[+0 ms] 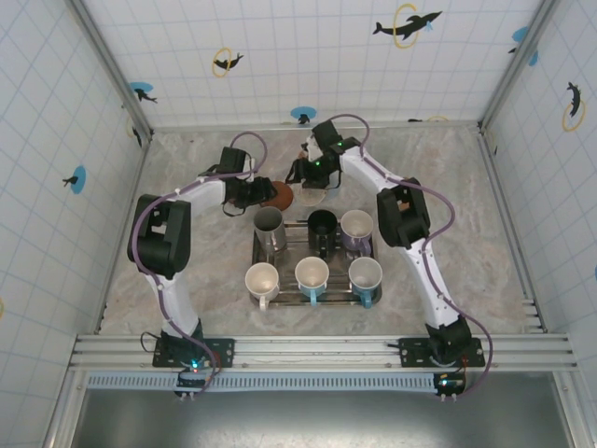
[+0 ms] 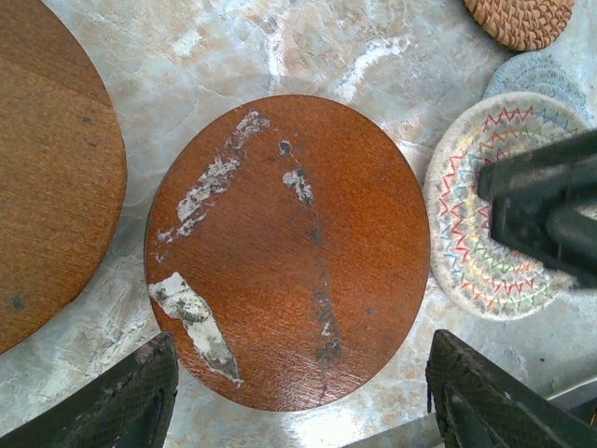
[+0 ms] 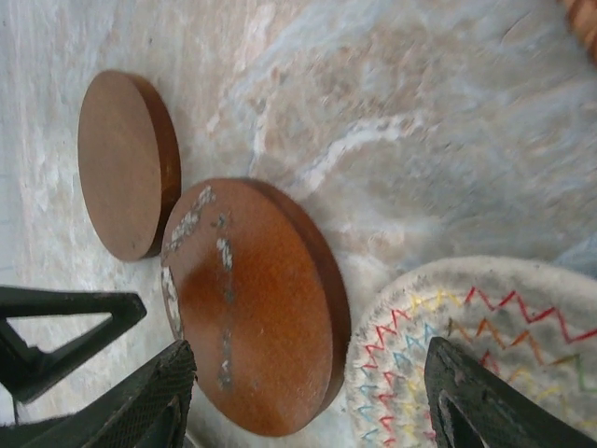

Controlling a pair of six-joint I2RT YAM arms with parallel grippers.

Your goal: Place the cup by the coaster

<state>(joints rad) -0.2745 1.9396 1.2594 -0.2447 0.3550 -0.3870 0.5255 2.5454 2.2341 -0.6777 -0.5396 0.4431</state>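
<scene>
in the top view six cups stand in a wire rack (image 1: 255,250) at the lower middle of the marbled table (image 1: 457,215): a steel cup (image 1: 269,226), a black cup (image 1: 323,224) and a lilac cup (image 1: 356,227) in the far row, and three white cups (image 1: 312,273) in the near row, none of them held. just above the rack both arms meet over a group of coasters. the left gripper (image 1: 254,194) hangs with its jaws spread and empty. in the left wrist view its fingers (image 2: 121,401) sit in the bottom corners, and a scratched wooden coaster (image 2: 289,252) lies flat in the centre between them. a second wooden disc (image 2: 47,168) lies at the left edge, a woven zigzag coaster (image 2: 485,224) just beside the scratched one on the right, and a rattan coaster (image 2: 518,19) at the upper right. the right gripper (image 1: 312,183) is also spread wide with nothing in it. in the right wrist view its fingers (image 3: 476,401) straddle the scratched coaster and the woven one.
</scene>
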